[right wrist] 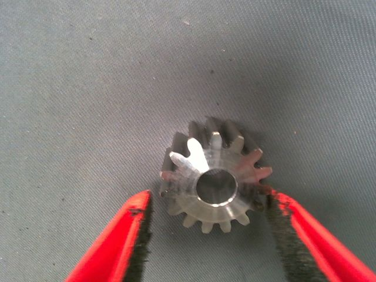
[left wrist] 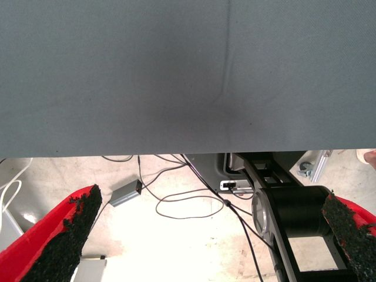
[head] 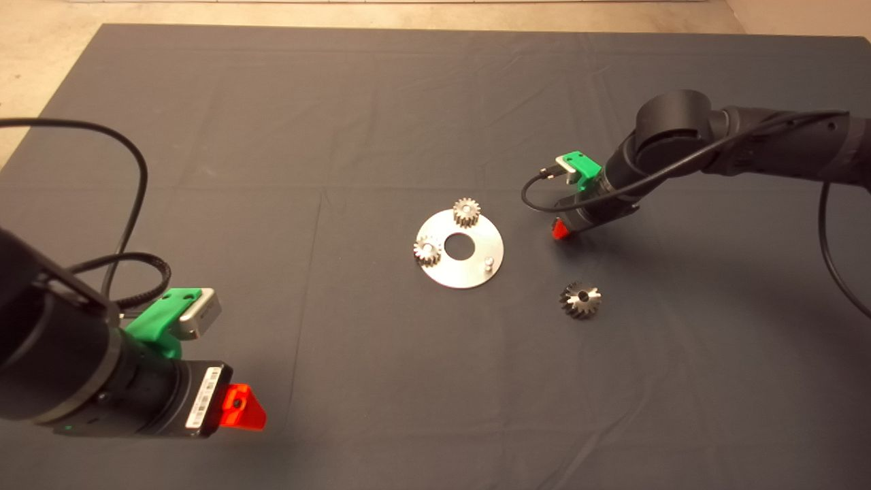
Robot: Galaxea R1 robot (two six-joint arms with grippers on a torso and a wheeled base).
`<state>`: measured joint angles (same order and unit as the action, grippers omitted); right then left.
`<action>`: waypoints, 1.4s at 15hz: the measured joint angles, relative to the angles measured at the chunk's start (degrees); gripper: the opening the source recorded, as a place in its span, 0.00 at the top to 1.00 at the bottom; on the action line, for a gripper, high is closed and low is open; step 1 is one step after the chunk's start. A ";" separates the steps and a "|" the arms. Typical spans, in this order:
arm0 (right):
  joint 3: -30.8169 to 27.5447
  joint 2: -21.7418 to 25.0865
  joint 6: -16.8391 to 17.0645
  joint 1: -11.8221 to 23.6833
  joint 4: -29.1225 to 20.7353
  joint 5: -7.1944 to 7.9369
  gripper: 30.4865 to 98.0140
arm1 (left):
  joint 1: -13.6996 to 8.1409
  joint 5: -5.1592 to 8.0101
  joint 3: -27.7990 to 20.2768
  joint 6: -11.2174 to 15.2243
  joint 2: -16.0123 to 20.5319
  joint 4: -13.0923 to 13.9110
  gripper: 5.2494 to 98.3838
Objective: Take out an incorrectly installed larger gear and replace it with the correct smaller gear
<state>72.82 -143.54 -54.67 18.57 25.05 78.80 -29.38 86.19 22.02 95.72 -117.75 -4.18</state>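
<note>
The larger gear [head: 580, 299], flared teeth and dark centre hole, lies loose on the mat to the right of the round steel plate [head: 476, 272]. Two small gears [head: 466, 212] [head: 427, 250] sit on the plate, and a bare pin [head: 488, 262] stands at its right side. My right gripper [head: 561, 230] is down at the mat just right of the plate. In the right wrist view the smaller gear [right wrist: 214, 179] lies flat on the mat between this gripper's [right wrist: 210, 197] open fingers [right wrist: 132, 235], close to both pads. My left gripper [head: 238, 406] waits open at the lower left.
The dark mat [head: 272, 170] covers the table, with its far edge and bare floor [head: 41, 54] at the upper left. The left wrist view shows the mat's edge [left wrist: 176, 154] and cables on the floor [left wrist: 188, 205] beyond it.
</note>
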 measured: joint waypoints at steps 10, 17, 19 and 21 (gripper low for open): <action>1.52 -0.17 0.21 -0.02 0.05 -0.06 0.71 | 0.00 0.00 -0.02 0.00 0.00 0.00 0.01; 2.84 -0.72 0.43 -0.04 0.11 -3.50 0.71 | 0.00 0.00 -0.02 0.00 0.00 0.00 0.01; 3.23 -0.91 0.43 -0.27 0.22 -3.56 0.71 | 0.01 0.02 -0.01 0.00 0.00 0.00 0.01; 3.23 -0.91 0.43 -0.68 0.39 -3.56 0.71 | 0.00 0.00 -0.01 0.00 0.00 0.00 0.01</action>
<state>76.04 -144.46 -54.25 17.88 25.44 75.24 -29.38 86.19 22.01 95.72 -117.75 -4.18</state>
